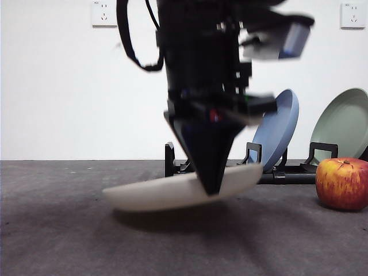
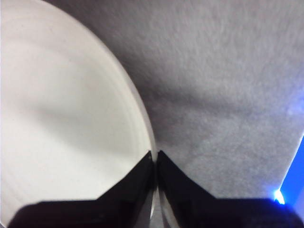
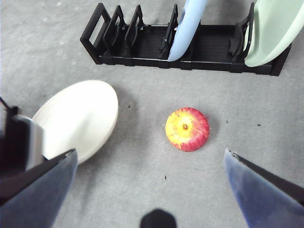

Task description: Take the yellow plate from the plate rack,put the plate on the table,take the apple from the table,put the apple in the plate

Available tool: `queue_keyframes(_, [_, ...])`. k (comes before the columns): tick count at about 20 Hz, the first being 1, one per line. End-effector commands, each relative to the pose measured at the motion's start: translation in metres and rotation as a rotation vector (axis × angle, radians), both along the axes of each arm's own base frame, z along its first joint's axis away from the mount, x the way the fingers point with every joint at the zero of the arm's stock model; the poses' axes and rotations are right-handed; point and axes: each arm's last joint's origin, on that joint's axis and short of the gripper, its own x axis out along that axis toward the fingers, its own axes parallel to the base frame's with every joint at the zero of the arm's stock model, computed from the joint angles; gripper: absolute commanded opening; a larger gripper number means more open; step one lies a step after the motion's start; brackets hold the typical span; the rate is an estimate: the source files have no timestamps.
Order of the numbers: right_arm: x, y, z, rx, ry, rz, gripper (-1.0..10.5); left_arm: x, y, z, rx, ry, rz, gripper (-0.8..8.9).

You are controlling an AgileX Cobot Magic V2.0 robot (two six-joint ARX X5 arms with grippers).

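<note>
The yellow plate [image 1: 167, 192], cream and shallow, is out of the plate rack [image 1: 287, 172] and hangs tilted just above the table [image 1: 57, 230] in front of it. My left gripper [image 1: 210, 187] is shut on the plate's rim, which also shows in the left wrist view [image 2: 155, 159] beside the plate's inside [image 2: 61, 118]. The apple [image 1: 342, 183] rests on the table at the right. In the right wrist view my right gripper [image 3: 150, 152] is open and empty, high above the apple [image 3: 187, 128], with the plate [image 3: 80, 116] to one side.
A blue plate [image 1: 279, 129] and a pale green plate [image 1: 342, 123] stand upright in the rack's slots. In the right wrist view the rack [image 3: 142, 45] lies beyond the apple, and the left arm [image 3: 19, 142] is at the plate's edge.
</note>
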Motion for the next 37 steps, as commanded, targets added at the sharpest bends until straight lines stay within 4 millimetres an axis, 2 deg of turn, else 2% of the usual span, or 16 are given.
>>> queue_keyframes(1, [0.0,0.0,0.001,0.006,-0.004,0.001,5.6,-0.005,-0.005,-0.011,0.017,0.009,0.003,-0.07])
queue_keyframes(3, [0.0,0.0,0.001,0.006,-0.003,0.001,5.6,-0.005,-0.009,-0.017,0.021,0.016,-0.002,-0.06])
queue_keyframes(7, [0.0,0.0,0.0,0.005,0.015,0.002,5.6,-0.003,-0.013,-0.044,0.098,0.054,0.008,-0.07])
queue_keyframes(10, [0.0,0.0,0.0,0.005,0.019,0.002,5.6,-0.002,-0.013,-0.047,0.088,0.068,0.056,0.07])
queue_keyframes(11, [0.0,0.0,0.0,0.005,0.019,0.002,5.6,-0.002,-0.013,-0.047,0.084,0.076,0.055,0.53])
queue_keyframes(13, [0.0,0.0,0.0,0.005,0.019,0.002,5.6,-0.002,-0.012,-0.046,0.076,0.088,0.071,2.24])
queue_keyframes(14, [0.0,0.0,0.0,0.005,0.019,0.002,5.6,-0.002,-0.012,-0.044,0.084,0.093,0.075,2.78])
queue_keyframes(18, [0.0,0.0,-0.001,0.005,0.019,0.001,5.6,-0.003,-0.009,-0.029,0.044,0.074,0.074,2.91])
queue_keyframes(22, [0.003,0.0,-0.002,0.004,0.032,0.001,5.6,-0.005,0.002,0.008,-0.052,0.033,0.088,2.91])
queue_keyframes(25, [0.011,0.0,-0.004,0.003,0.06,0.001,5.7,-0.009,0.022,0.053,-0.187,-0.016,0.136,2.91])
queue_keyframes(28, [0.027,0.001,-0.008,0.003,0.078,0.0,5.7,-0.015,0.058,0.107,-0.371,-0.082,0.215,2.9])
queue_keyframes(30, [0.045,0.001,-0.011,0.01,0.092,-0.016,5.7,-0.021,0.092,0.143,-0.514,-0.132,0.295,2.83])
queue_keyframes(33, [0.075,0.002,-0.023,0.015,0.131,-0.023,5.7,-0.034,0.14,0.182,-0.684,-0.209,0.38,2.76])
queue_keyframes(34, [0.087,0.002,-0.029,0.014,0.16,-0.023,5.7,-0.04,0.156,0.193,-0.734,-0.239,0.395,2.42])
queue_keyframes(37, [0.119,0.003,-0.053,-0.008,0.25,-0.04,5.7,-0.059,0.189,0.213,-0.843,-0.3,0.418,0.48])
